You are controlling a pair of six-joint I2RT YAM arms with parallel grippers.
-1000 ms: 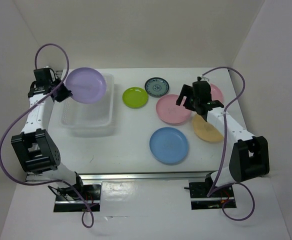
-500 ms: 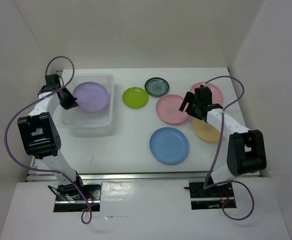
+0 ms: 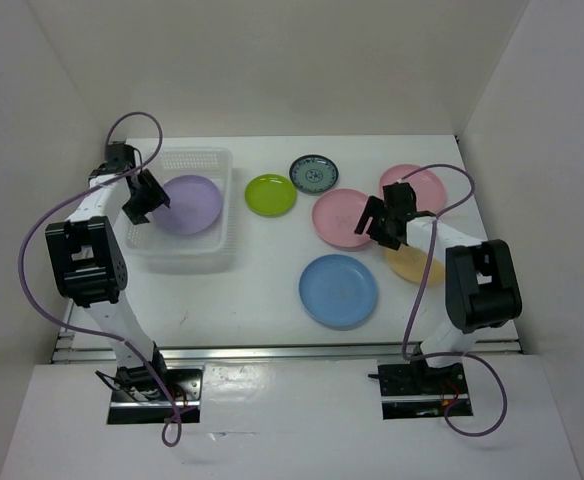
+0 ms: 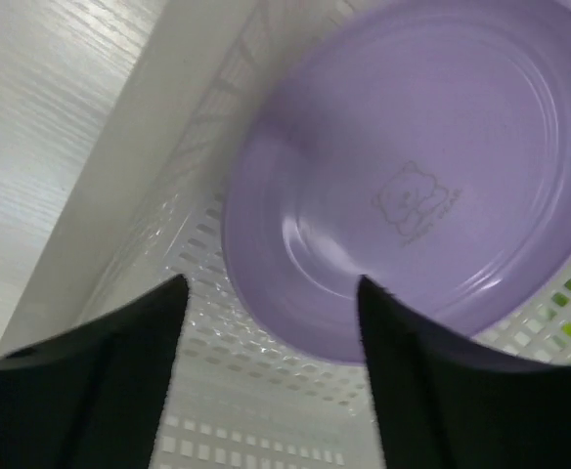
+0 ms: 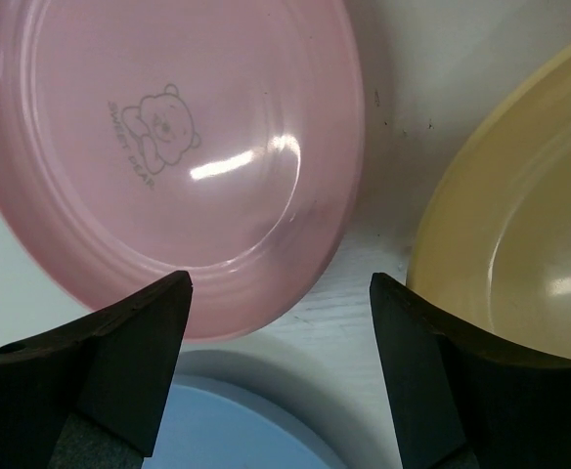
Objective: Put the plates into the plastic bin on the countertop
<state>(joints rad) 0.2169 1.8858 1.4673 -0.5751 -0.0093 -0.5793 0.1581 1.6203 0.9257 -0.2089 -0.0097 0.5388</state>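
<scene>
Top external view: a white tabletop (image 3: 262,262) carries the plastic bin (image 3: 184,263) at left, and the bin holds one item, the lavender plate (image 3: 190,204), lying near its middle. The left claw (image 3: 144,197) sits over the bin's left half, just beside that plate's left rim. Six plates lie on the tabletop outside the bin. The lime green plate (image 3: 270,194) and the dark teal patterned plate (image 3: 313,173) are near the bin's right wall. A pink plate (image 3: 337,220) lies at centre right, a second pink plate (image 3: 430,184) behind it, an orange-yellow plate (image 3: 413,266) at right, and a blue plate (image 3: 338,290) nearest the arms. The right claw (image 3: 376,222) sits at the right rim of the first pink plate; whether it touches is not clear. Left wrist view: the left claw stands wide apart, and the lavender plate shows beyond the gap, resting on the bin's perforated lattice. A small bear drawing with a line of writing is printed at the plate's centre, too faint to read. Right wrist view: the right claw is likewise spread apart above the gap between the pink and orange-yellow plates, with the blue plate's rim at the bottom. The pink plate bears a bear drawing captioned "SWEET" plus a second word not surely legible.
</scene>
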